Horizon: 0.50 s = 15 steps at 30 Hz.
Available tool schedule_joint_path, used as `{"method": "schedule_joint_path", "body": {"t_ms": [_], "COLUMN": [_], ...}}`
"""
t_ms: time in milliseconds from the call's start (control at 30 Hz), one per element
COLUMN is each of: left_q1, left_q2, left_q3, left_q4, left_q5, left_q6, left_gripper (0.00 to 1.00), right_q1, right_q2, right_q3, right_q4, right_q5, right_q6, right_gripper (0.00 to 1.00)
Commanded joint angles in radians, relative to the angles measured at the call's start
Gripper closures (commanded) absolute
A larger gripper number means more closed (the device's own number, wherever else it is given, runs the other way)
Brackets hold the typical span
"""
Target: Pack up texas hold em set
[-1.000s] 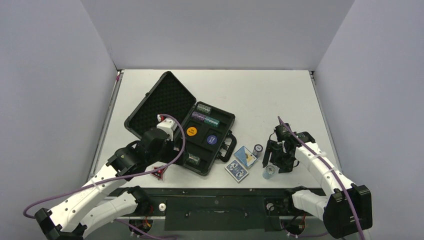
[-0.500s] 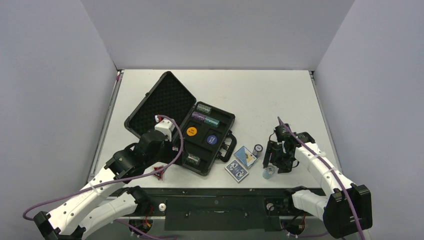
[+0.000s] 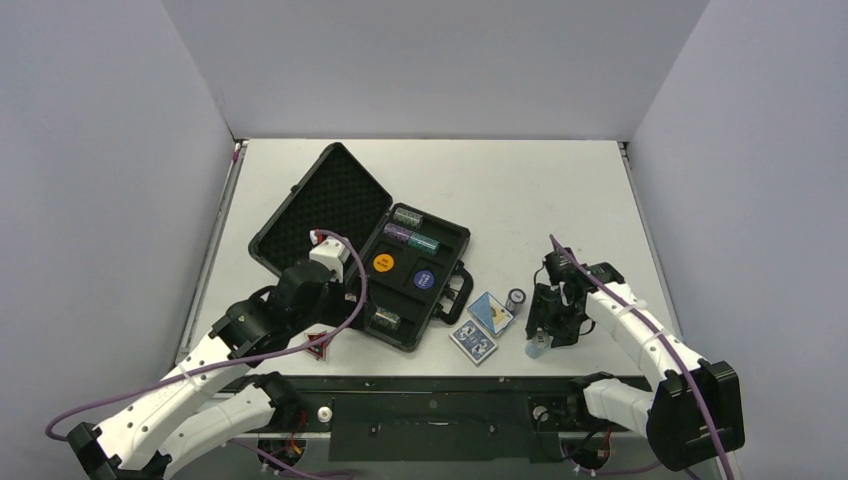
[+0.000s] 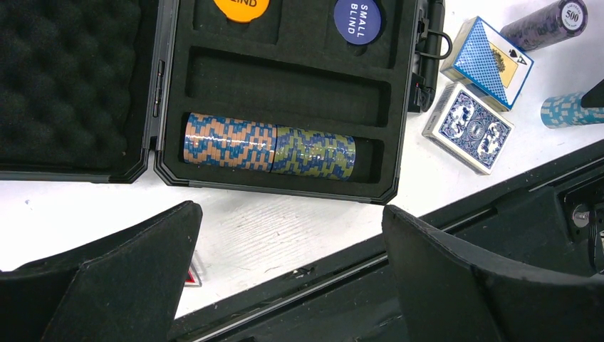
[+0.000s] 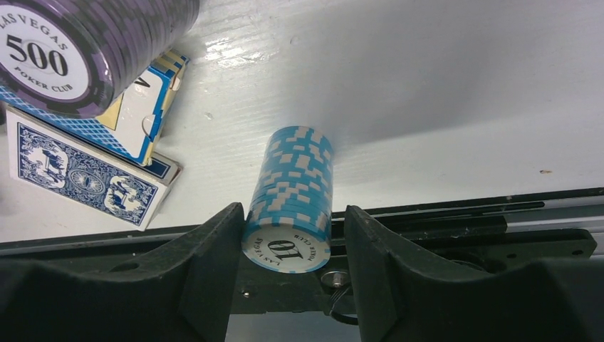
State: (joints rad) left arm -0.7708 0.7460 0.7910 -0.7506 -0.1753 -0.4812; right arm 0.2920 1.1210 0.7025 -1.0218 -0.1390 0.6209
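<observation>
Poker case [image 3: 330, 200] lies open toward the left side of the bench [image 3: 520, 190], a line of chips [image 4: 269, 144] in its nearest slot. Right gripper [image 5: 293, 235], jaws apart, straddles a light-blue "10" chip roll [image 5: 292, 178] standing on end near the front edge, close to a blue card deck [image 4: 469, 128]. Left gripper [image 4: 292, 285] hovers wide open over the case's near rim.

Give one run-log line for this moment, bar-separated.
left hand open near case | right hand open, straddling light-blue chip roll | case open | card decks, purple chip roll outside
</observation>
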Motion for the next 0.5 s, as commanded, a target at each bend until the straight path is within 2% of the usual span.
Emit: {"method": "schedule_joint_path", "body": {"t_ms": [0, 200, 367, 467], "left_q1": [-0.001, -0.002, -0.001, -0.001], "left_q2": [-0.015, -0.016, -0.014, -0.013], "left_q3": [0.001, 0.001, -0.001, 0.0], "left_q4": [0.052, 0.055, 0.057, 0.058], "left_q5": [-0.009, -0.008, -0.005, -0.002], "left_q6": [0.018, 0.018, 0.016, 0.016], "left_gripper": [0.02, 0.02, 0.01, 0.01], "right_q1": [0.019, 0.035, 0.044, 0.046], "right_q2": [-0.012, -0.013, -0.016, -0.022], "right_q3": [-0.004, -0.003, -0.006, 0.001], "right_q4": [0.013, 0.009, 0.006, -0.002], "right_q5": [0.016, 0.018, 0.019, 0.021], "right_q6": [0.019, 0.026, 0.033, 0.035], "right_gripper": [0.51, 0.54, 0.66, 0.79]}}
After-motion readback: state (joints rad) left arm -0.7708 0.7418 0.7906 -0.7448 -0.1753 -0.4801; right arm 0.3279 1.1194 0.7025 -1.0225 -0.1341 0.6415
